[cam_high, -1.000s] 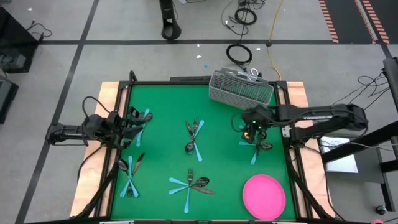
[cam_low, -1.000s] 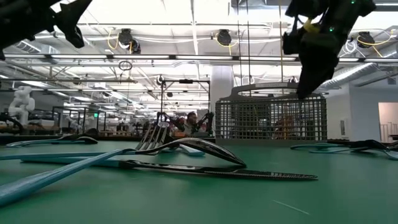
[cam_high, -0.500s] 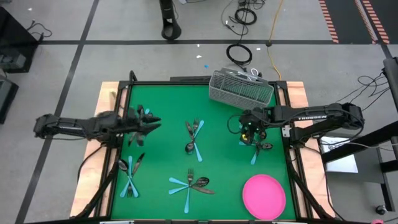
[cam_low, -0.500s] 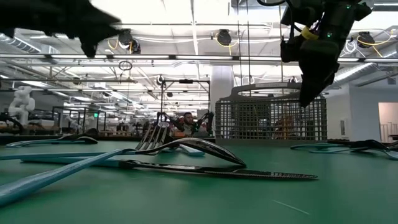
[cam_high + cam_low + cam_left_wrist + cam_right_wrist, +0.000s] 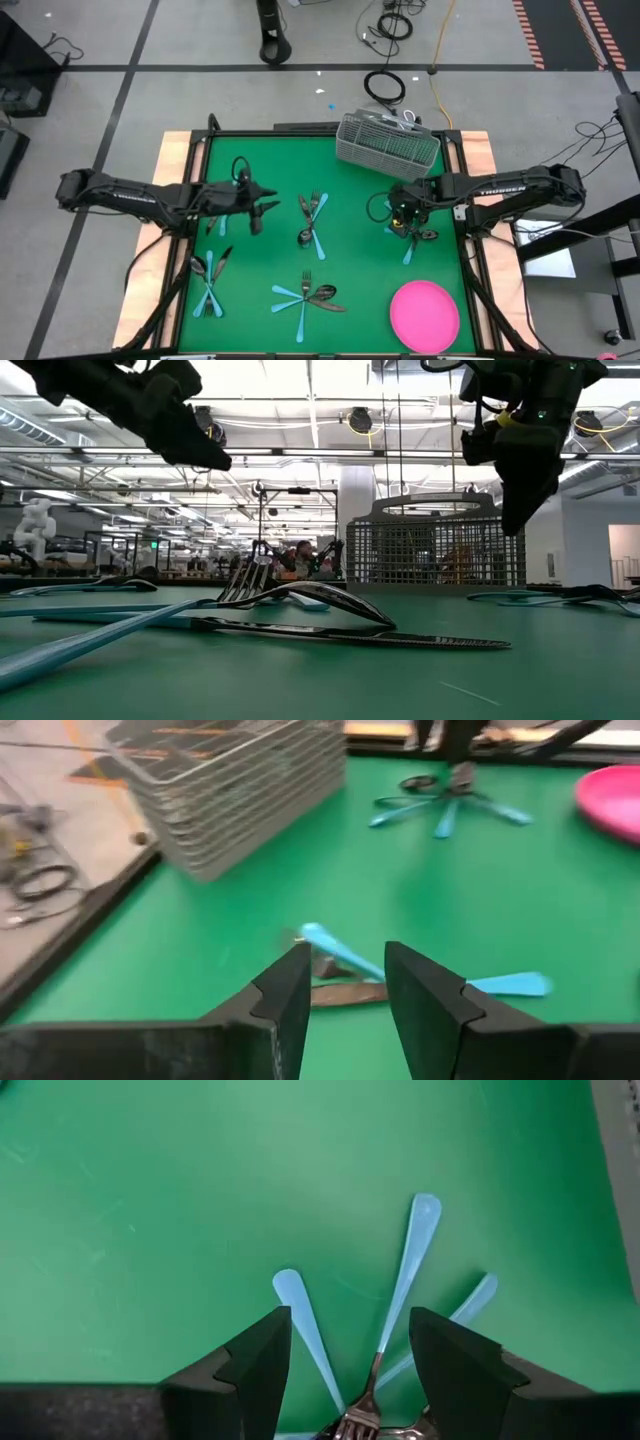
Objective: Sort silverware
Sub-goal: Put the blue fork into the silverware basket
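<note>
The right gripper (image 5: pixel 404 217) hangs directly over a small fan of silverware (image 5: pixel 412 238) near the right edge of the green counter (image 5: pixel 350 190), its fingers wide with nothing between them; the right wrist view shows a fork (image 5: pixel 398 1295) and two more blue handles splayed just beneath. To do this step well, the gripper should settle on one handle only, the fork's being the best separated, and close across it clear of the overlapping heads. The left gripper (image 5: pixel 258 212) is extended over the counter's left half, short of the central cluster (image 5: pixel 312 220); its fingers stand partly apart and appear empty, though the blurred wrist view leaves this uncertain. Further groups lie at front left (image 5: pixel 208 277) and front centre (image 5: pixel 306 296). A wire basket (image 5: pixel 388 142) sits at the far edge and a pink plate (image 5: pixel 424 315) at the front right corner. The counter is a green mat in a dark frame; beyond it lie a grey floor with loose cables and an open, brightly lit workshop.
</note>
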